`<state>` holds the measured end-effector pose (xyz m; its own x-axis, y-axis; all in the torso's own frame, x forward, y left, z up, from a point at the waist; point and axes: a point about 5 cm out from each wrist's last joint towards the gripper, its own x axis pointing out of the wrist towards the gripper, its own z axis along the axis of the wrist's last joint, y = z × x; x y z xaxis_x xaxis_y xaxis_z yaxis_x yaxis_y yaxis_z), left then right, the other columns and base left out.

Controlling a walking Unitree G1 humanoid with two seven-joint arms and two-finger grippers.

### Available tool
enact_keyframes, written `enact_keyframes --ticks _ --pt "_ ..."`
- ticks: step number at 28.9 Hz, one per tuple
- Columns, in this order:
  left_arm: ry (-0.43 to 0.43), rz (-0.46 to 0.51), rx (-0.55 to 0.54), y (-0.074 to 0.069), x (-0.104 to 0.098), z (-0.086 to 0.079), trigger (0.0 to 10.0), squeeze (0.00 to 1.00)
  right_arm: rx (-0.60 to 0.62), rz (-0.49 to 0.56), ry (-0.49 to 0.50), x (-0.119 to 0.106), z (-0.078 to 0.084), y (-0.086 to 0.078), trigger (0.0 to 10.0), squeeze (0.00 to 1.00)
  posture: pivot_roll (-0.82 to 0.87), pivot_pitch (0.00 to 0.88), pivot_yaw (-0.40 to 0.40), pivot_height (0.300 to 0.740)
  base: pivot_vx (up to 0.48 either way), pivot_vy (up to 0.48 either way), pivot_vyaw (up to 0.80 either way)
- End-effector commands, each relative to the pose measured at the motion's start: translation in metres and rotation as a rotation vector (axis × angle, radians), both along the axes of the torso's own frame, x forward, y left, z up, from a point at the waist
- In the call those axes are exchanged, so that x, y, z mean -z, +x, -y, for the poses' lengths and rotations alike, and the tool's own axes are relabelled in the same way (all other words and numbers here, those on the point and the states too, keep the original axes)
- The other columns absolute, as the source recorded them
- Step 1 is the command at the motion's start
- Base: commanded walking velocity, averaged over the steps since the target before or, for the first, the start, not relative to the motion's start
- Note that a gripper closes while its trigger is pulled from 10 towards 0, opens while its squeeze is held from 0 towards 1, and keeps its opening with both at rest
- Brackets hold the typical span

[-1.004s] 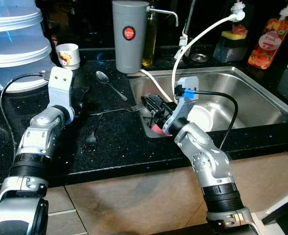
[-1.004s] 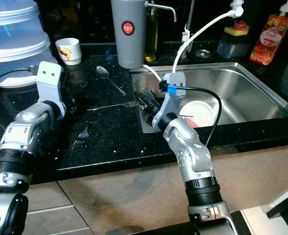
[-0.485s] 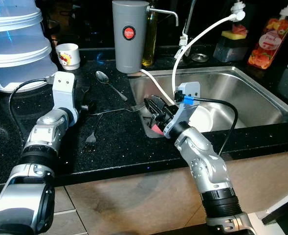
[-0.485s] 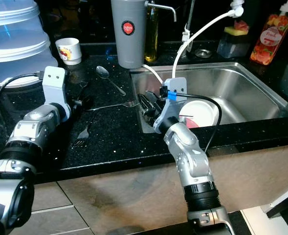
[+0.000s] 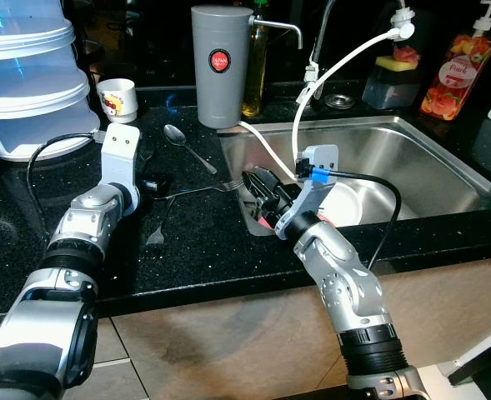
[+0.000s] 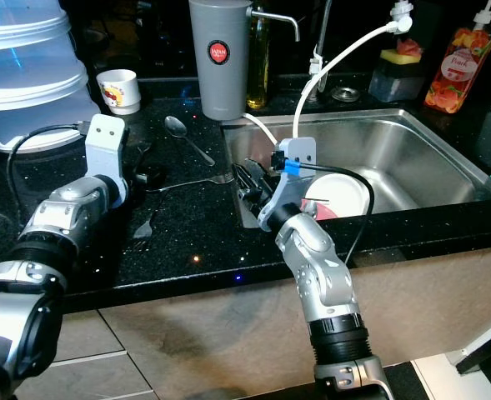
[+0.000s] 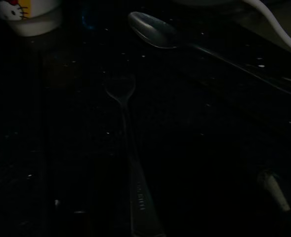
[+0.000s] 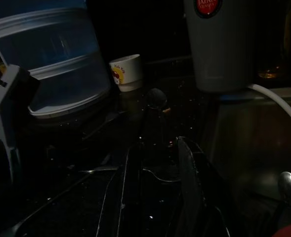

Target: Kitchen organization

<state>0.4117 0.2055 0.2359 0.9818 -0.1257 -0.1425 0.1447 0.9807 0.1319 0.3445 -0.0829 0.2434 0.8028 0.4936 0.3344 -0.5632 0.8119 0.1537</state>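
Steel fork (image 5: pixel 197 191) lies across the black counter (image 5: pixel 195 242) toward the sink-side edge, between left gripper (image 5: pixel 156 183) (jaw state indiscernible) and right gripper (image 5: pixel 260 185), fingers parted narrowly over the sink's edge.

We read "JAPAN" on the round red badge of the grey canister (image 5: pixel 221 65) (smaller print too blurred).

Glossy speckled black counter (image 5: pixel 203 242) (stone-like), brushed steel sink (image 5: pixel 428 158), shiny metal spoon (image 5: pixel 175 133).

Grey water filter jug (image 5: pixel 220 65) at the back of the counter; orange soap bottle (image 5: pixel 451 73) beyond the sink (image 5: pixel 445 162).
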Motion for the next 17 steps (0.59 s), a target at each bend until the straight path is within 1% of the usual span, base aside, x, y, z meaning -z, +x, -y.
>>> enact_keyframes --ticks 1,9,11,12,14,17 --pt "0.037 -0.105 -0.029 -0.004 0.02 -0.009 0.0 0.0 -0.006 -0.013 0.011 0.003 0.001 0.0 10.0 0.0 0.05 0.075 0.024 0.74 0.0 0.0 0.0" --pt "0.035 -0.115 -0.047 -0.004 0.021 -0.015 0.0 0.0 -0.006 -0.016 0.014 0.002 0.002 0.002 10.0 0.0 0.05 0.084 0.02 0.74 0.0 0.0 0.0" --pt "0.024 -0.086 -0.086 -0.005 0.017 -0.021 0.0 0.0 -0.007 -0.018 0.015 0.002 0.002 0.003 10.0 0.0 0.05 0.086 0.019 0.74 0.0 0.0 0.0" --pt "0.019 -0.05 -0.119 -0.005 0.011 -0.026 0.0 0.0 -0.008 -0.019 0.016 0.003 0.002 0.003 10.0 0.0 0.05 0.088 0.018 0.74 0.0 0.0 0.0" --pt "0.023 -0.009 -0.144 -0.005 0.003 -0.031 0.0 0.0 -0.008 -0.02 0.019 0.002 0.003 0.003 10.0 0.0 0.05 0.088 0.015 0.74 0.0 0.0 0.0" --pt "0.023 0.015 -0.151 -0.006 -0.002 -0.033 0.0 0.0 -0.008 -0.019 0.022 0.002 0.003 0.004 10.0 0.0 0.05 0.088 0.014 0.74 0.0 0.0 0.0"
